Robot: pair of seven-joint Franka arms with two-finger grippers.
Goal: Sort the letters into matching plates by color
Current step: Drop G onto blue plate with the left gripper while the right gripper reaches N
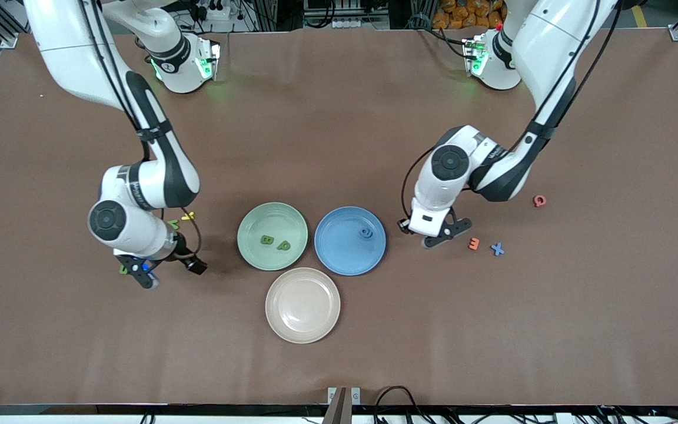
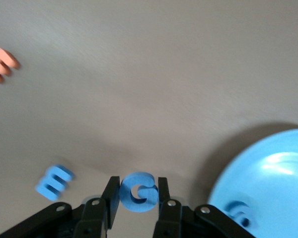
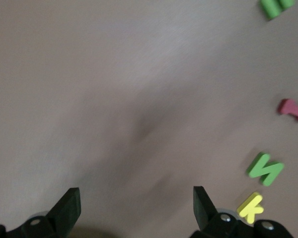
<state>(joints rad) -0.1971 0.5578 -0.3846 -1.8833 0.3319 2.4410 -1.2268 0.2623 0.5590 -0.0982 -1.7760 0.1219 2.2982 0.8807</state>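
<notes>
Beige plate (image 1: 302,304) nearest, left gripper (image 2: 138,194) clamping upright blue G (image 2: 138,191), right gripper (image 3: 136,203) apart

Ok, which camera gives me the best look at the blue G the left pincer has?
The left wrist view: the blue G sits clamped between the left pincer's fingers, its shape plain, beside the blue plate. In the front view the arm hides the letter; only the pincer shows. The right wrist view does not show it.

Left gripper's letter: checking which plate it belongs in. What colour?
Blue letter G, clearest in left wrist view.
</notes>
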